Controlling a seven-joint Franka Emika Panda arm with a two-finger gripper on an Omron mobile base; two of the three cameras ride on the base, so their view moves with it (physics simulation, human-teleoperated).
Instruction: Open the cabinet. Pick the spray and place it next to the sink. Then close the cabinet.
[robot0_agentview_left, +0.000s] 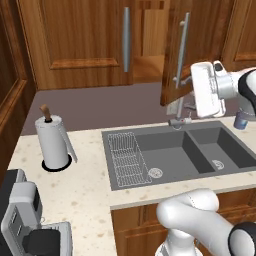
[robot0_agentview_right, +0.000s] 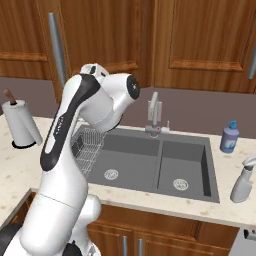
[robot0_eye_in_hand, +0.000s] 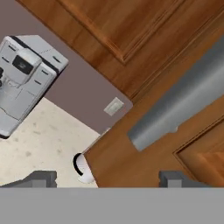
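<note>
The brown wooden wall cabinet (robot0_agentview_left: 90, 45) has its right door swung partly out. The gripper (robot0_eye_in_hand: 105, 178), jaws wide and holding nothing, faces that door's grey bar handle (robot0_eye_in_hand: 183, 103), probably to close it. A white spray bottle (robot0_agentview_right: 243, 181) already stands right of the dark grey double-basin sink (robot0_agentview_right: 150, 157).

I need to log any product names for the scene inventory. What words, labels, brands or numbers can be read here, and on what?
None can be read.
blue bottle: label area blank or too small to read.
spray bottle: no text visible.
coffee machine: panel marks too blurred to read.
</note>
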